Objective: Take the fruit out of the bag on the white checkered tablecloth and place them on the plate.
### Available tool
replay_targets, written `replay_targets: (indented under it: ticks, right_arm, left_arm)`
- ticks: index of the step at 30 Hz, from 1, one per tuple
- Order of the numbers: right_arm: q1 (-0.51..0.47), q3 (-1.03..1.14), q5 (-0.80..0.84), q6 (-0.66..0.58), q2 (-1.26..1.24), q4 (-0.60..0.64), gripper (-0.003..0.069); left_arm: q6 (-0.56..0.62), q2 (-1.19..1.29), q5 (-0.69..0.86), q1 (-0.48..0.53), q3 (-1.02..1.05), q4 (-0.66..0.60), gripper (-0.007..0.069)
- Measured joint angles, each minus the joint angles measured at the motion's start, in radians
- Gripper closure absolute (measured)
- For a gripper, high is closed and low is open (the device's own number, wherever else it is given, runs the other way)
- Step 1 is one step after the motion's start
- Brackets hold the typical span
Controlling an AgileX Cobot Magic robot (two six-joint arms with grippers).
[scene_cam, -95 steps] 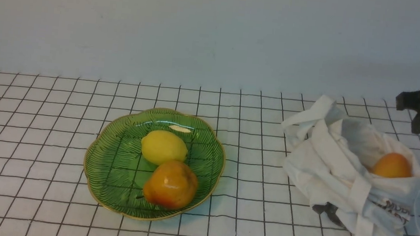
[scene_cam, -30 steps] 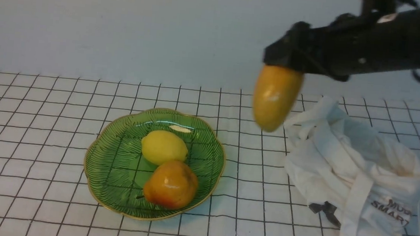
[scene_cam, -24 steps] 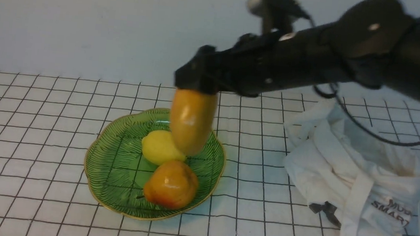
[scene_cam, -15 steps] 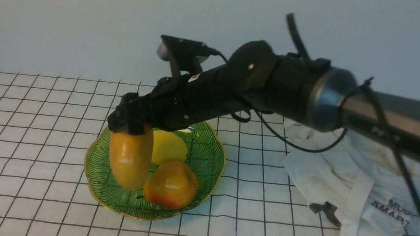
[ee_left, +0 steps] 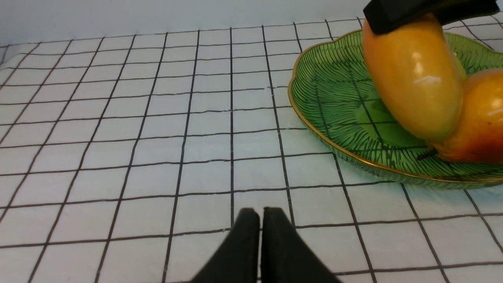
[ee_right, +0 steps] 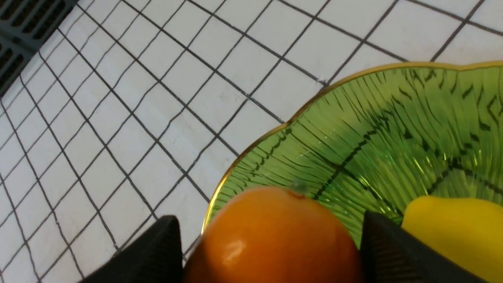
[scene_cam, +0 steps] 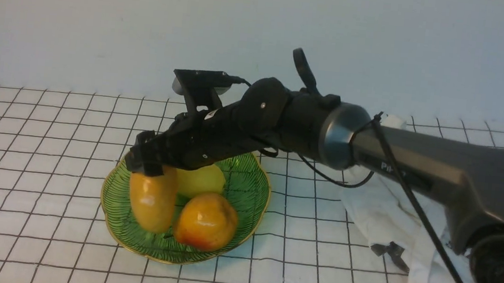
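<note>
My right gripper (scene_cam: 148, 164) is shut on the fruit (scene_cam: 152, 201), an orange-yellow mango that hangs end-down over the left part of the green plate (scene_cam: 246, 205); its tip is at the plate's surface. In the right wrist view the fruit (ee_right: 275, 239) sits between the two black fingers (ee_right: 393, 255) above the plate (ee_right: 353, 129). The left wrist view shows the fruit (ee_left: 412, 78) and plate (ee_left: 334, 98) too. My left gripper (ee_left: 260, 214) is shut and empty, low over the white checkered tablecloth (scene_cam: 48, 140). The bag (scene_cam: 392, 219) lies crumpled at the right, partly hidden by my right arm.
A yellow lemon (scene_cam: 202, 180) and a rounder orange pear-shaped fruit (scene_cam: 206, 221) lie on the plate beside the held fruit. My right arm (scene_cam: 371, 148) stretches across from the right. A wall stands behind the table.
My right gripper carried the fruit from above the bag leftward and down to the plate's left part. In the last half second it lowered slightly. The bag sagged, empty.
</note>
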Motion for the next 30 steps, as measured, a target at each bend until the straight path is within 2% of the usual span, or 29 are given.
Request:
replay_targets:
  ticks: [4,8,15,18,22,27,30]
  right_arm:
    - [0.000,0.000,-0.001,0.000,0.000,-0.035,0.0046]
    - [-0.009,0.000,0.018,0.000,0.000,-0.056,0.0029]
    - [-0.082,0.000,0.136,0.006,-0.068,-0.129,0.0044]
    - [-0.135,0.000,0.232,0.055,-0.154,-0.196,0.0082]
    - [-0.219,0.000,0.385,0.196,-0.301,-0.345,0.0216]
    - [-0.325,0.000,0.560,0.412,-0.524,-0.601,0.0489]
    - [-0.356,0.000,0.622,0.497,-0.657,-0.744,0.0617]
  left_arm:
    - [0.000,0.000,0.000,0.000,0.000,0.000,0.0632]
    - [0.000,0.000,0.000,0.000,0.000,0.000,0.0632]
    - [0.000,0.000,0.000,0.000,0.000,0.000,0.0632]
    - [0.000,0.000,0.000,0.000,0.000,0.000,0.0632]
    - [0.000,0.000,0.000,0.000,0.000,0.000,0.0632]
    - [0.000,0.000,0.000,0.000,0.000,0.000,0.0632]
    - [0.000,0.000,0.000,0.000,0.000,0.000,0.0632]
